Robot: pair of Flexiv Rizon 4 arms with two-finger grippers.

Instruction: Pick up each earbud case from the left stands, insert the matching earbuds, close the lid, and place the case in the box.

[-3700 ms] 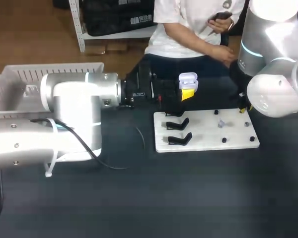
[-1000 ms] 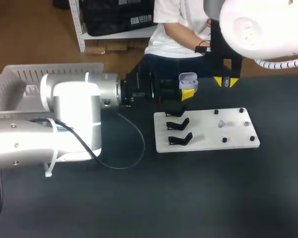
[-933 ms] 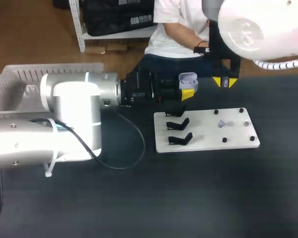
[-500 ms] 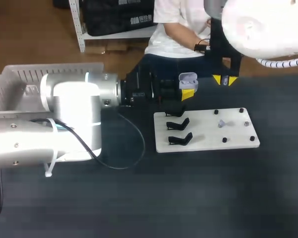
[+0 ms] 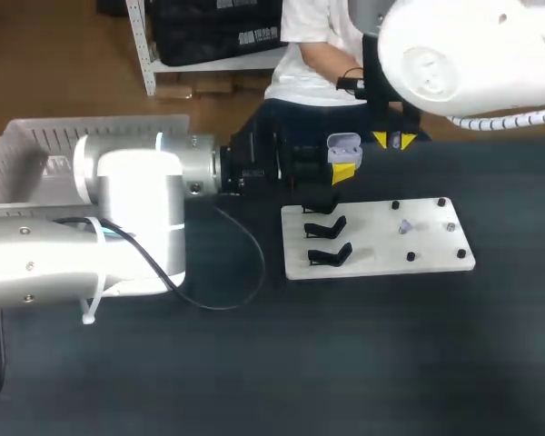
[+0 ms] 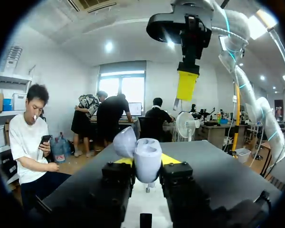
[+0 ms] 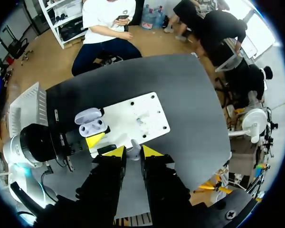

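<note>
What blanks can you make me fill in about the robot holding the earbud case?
The left gripper is shut on the earbud case, and the case's lid is ____.
The right gripper is shut on a small earbud between its ____ tips.
The black stands sit on a ____ board.
Missing words: open, yellow, white.

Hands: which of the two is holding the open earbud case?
The left hand, gripping the open case from both sides; the right hand pinches only a small earbud.
</note>
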